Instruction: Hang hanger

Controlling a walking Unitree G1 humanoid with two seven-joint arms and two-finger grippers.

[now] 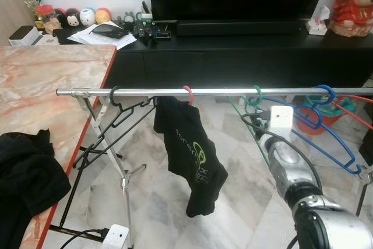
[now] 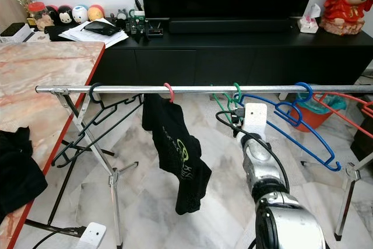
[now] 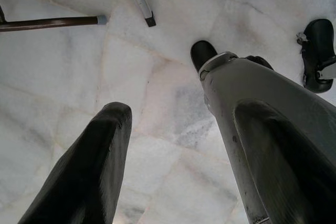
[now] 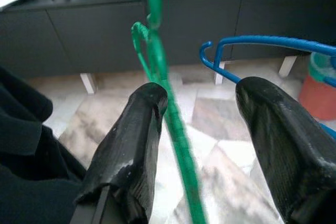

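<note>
A silver rail (image 1: 221, 92) crosses in front of me. On it hang a black hanger (image 1: 116, 104), a pink hanger (image 1: 188, 93) carrying a black shirt (image 1: 192, 155), a green hanger (image 2: 237, 93), a blue hanger (image 1: 323, 115) and a red one (image 1: 355, 109). My right arm reaches up to the green hanger. My right gripper (image 4: 202, 98) is open, and the green hanger wire (image 4: 157, 61) runs between the fingers, close against one finger (image 4: 136, 129). My left gripper (image 3: 184, 114) hangs idle and open above the marble floor.
A marble table (image 1: 52, 86) with a red edge stands at the left, with black clothing (image 1: 23, 173) on it. A black TV console (image 1: 245, 51) is behind the rail. The rack's legs (image 1: 119, 173) and an orange bucket (image 1: 317, 121) are on the floor.
</note>
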